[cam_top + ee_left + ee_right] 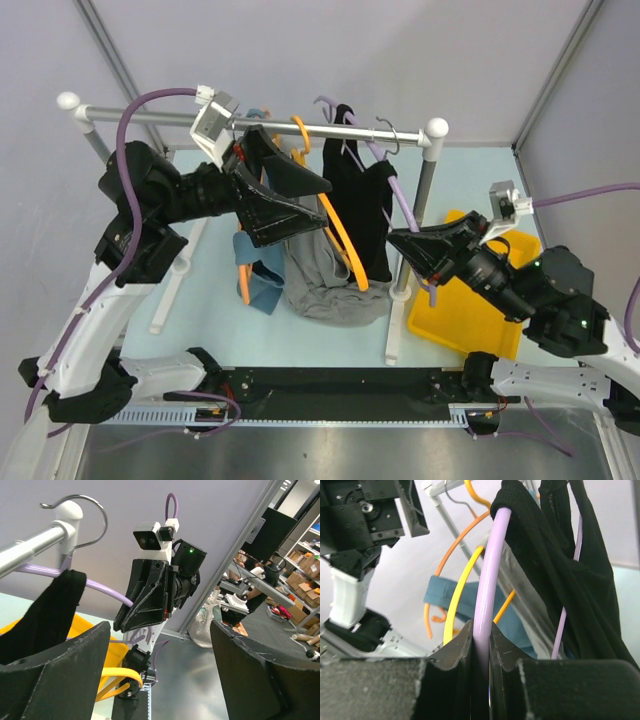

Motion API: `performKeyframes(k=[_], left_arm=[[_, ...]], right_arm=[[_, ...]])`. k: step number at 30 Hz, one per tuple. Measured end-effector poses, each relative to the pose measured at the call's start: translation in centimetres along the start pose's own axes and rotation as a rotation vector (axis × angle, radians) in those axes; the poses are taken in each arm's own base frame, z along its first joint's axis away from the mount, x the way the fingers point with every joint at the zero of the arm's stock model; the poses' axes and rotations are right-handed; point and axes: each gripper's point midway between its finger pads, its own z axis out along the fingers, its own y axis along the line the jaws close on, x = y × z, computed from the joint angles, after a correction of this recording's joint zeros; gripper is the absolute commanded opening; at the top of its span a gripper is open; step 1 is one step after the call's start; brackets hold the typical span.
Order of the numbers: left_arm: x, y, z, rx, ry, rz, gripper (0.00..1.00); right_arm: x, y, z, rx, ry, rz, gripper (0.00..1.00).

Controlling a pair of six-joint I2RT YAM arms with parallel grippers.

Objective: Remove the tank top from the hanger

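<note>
While the black tank top (362, 215) hangs on the purple hanger (487, 580) at the rail (150, 112), nothing is off yet: right gripper (398, 238) clamps the hanger's arm; left gripper (315, 205) gapes wide, empty.

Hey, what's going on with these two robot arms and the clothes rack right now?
The right gripper is shut on one arm of the purple hanger, which carries the black tank top on the rail. The left gripper is open, up beside the hanging clothes, holding nothing. The tank top is not yet off the hanger.
</note>
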Motion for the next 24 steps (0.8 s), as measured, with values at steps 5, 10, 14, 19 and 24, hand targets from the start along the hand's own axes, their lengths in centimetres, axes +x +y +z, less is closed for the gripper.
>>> performKeyframes(k=[5, 10, 14, 19, 24], left_arm=[[0.5, -0.3, 1.4, -0.002, -0.01, -0.006, 0.81], [0.5, -0.4, 3.8, -0.04, -0.021, 0.024, 0.78], [0.2, 1.2, 5.5, -0.176, -0.038, 0.08, 0.78], [1.1, 3.2, 6.9, -0.343, -0.018, 0.154, 0.79], [3.7, 6.0, 7.8, -0.516, 0.054, 0.226, 0.79]], right_arm=[[-0.3, -0.1, -2.9, -0.01, 0.03, 0.031, 0.0], [-1.2, 0.3, -5.2, -0.028, 0.062, 0.044, 0.0], [-0.1, 0.7, -7.1, -0.071, 0.13, 0.048, 0.0], [1.3, 0.7, -10.1, -0.108, 0.212, 0.058, 0.0], [0.6, 0.7, -13.8, -0.151, 0.197, 0.082, 0.0]])
